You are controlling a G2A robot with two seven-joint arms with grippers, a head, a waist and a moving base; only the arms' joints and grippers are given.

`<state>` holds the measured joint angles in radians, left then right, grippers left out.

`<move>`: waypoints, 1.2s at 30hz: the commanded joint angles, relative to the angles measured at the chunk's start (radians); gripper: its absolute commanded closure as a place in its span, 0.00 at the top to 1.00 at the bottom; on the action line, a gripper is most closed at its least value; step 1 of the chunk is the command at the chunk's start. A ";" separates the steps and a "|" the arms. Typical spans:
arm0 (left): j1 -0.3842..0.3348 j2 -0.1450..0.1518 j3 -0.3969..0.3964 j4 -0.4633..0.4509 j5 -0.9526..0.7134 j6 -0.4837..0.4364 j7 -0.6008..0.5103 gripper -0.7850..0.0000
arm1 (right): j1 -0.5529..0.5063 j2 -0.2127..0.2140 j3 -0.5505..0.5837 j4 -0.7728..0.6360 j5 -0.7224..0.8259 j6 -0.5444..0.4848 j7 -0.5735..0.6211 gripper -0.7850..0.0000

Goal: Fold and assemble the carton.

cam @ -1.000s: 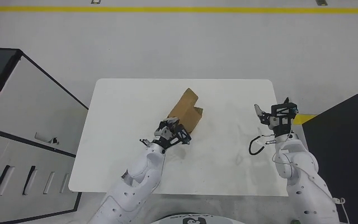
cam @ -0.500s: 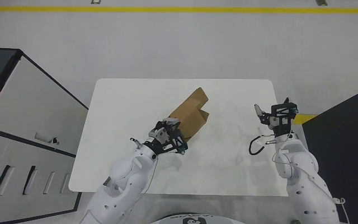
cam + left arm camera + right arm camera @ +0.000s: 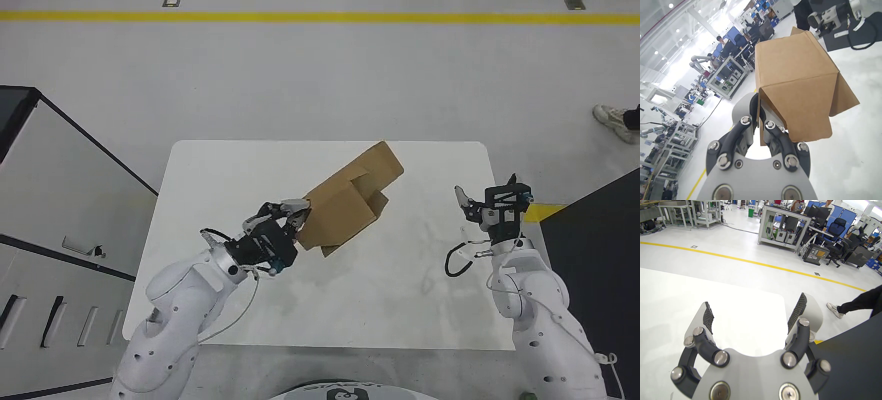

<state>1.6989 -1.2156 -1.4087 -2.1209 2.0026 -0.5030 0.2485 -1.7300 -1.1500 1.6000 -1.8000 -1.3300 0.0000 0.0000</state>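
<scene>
A brown cardboard carton (image 3: 350, 197) is held up over the middle of the white table (image 3: 220, 180), tilted, with its loose flaps toward my left gripper. My left gripper (image 3: 297, 208) is shut on the edge of one flap. The left wrist view shows the flap's thin edge pinched between the two fingers (image 3: 753, 106), with the carton (image 3: 791, 79) standing beyond them. My right gripper (image 3: 468, 201) is at the table's right edge, open and holding nothing. In the right wrist view its fingers (image 3: 707, 315) are spread wide over the table corner.
A black cabinet (image 3: 600, 240) stands just right of the table beside my right arm. A grey cabinet (image 3: 50, 200) stands to the left. A person's leg and shoe (image 3: 836, 308) cross the floor past the table's far right corner.
My left arm has swung out to the left and lifted the carton, which now reaches farther toward the table's back right. The right arm has kept still.
</scene>
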 commanded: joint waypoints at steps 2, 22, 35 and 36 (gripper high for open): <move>-0.001 0.001 -0.004 -0.006 0.011 -0.003 0.002 0.00 | 0.000 0.000 0.000 0.000 0.000 0.000 0.000 1.00; -0.063 0.022 -0.048 -0.040 -0.235 -0.151 0.246 0.00 | 0.000 0.000 0.000 0.000 0.000 0.000 0.000 1.00; -0.067 0.018 -0.004 0.003 -0.424 -0.196 0.161 0.00 | 0.000 0.000 0.000 0.000 0.000 0.000 0.000 1.00; -0.072 0.018 -0.002 0.004 -0.452 -0.201 0.141 0.00 | 0.000 0.000 0.000 0.000 0.000 0.000 0.000 1.00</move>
<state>1.6327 -1.1975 -1.4168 -2.1206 1.6054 -0.6880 0.4202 -1.7300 -1.1500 1.6000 -1.8000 -1.3300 0.0000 0.0000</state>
